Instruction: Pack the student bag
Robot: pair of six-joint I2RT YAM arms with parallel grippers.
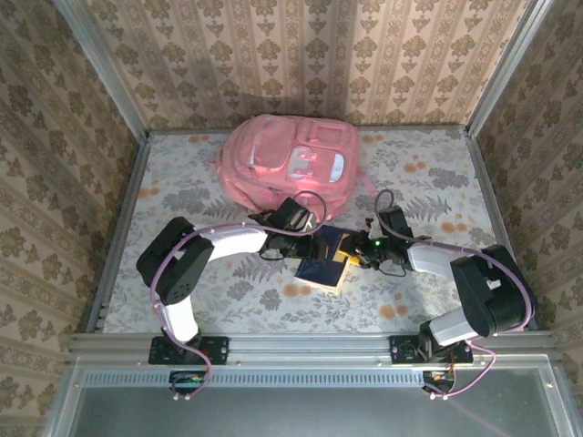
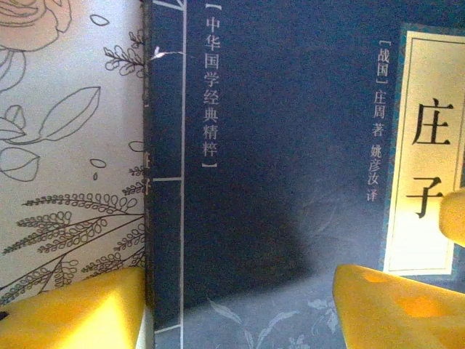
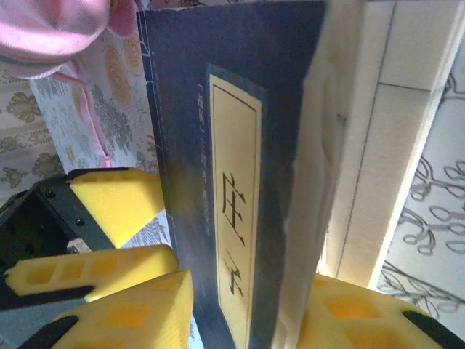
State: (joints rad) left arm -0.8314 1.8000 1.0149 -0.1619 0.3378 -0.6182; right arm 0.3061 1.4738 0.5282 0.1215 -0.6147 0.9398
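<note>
The student bag [image 1: 290,164], a large pink backpack, lies at the back middle of the table, and its pink fabric [image 3: 43,33] shows at the top left of the right wrist view. In front of it a dark blue book [image 1: 324,262] with a cream title label [image 3: 236,218] lies cover up. My right gripper [image 3: 243,320] is closing on the book, one yellow finger on the cover and the other against the page block. My left gripper [image 2: 240,313] is open close over the cover [image 2: 290,145], one finger beside the spine. Its yellow pads [image 3: 112,203] appear at the bottom left and right of its wrist view.
The floral tablecloth [image 1: 437,182] has free room on both sides of the bag. Metal frame rails [image 1: 118,228] and wallpapered walls close in the table on three sides. Both arms meet at the middle, near the book.
</note>
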